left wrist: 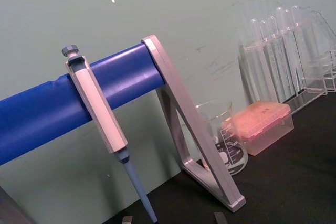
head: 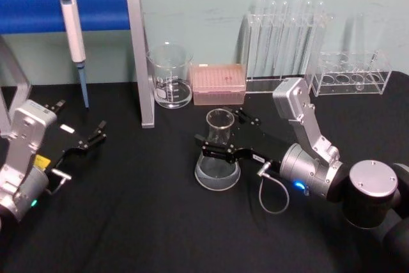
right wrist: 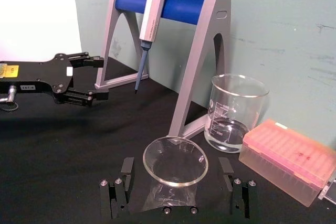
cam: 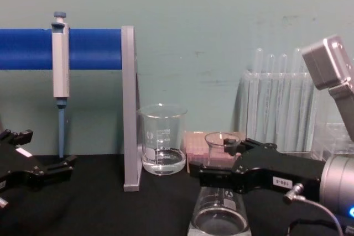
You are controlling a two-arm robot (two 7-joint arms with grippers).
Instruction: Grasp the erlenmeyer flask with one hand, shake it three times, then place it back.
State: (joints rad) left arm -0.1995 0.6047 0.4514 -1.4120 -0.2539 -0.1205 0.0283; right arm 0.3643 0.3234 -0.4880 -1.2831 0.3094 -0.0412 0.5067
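The clear erlenmeyer flask (head: 217, 174) stands upright on the black table, near the middle. My right gripper (head: 220, 133) reaches in from the right and straddles its neck just under the rim. In the right wrist view the flask (right wrist: 173, 192) sits between the two fingers (right wrist: 126, 167), with a gap on each side, so the right gripper (right wrist: 176, 169) is open. In the chest view the black gripper (cam: 215, 164) crosses the flask (cam: 218, 214) at neck height. My left gripper (head: 99, 131) hovers open at the left, far from the flask.
A glass beaker (head: 170, 81) with a little liquid and a pink tip box (head: 218, 84) stand just behind the flask. A pipette (head: 73, 36) hangs on the blue-barred stand (head: 142, 62) at the back left. Test tube racks (head: 284, 43) line the back right.
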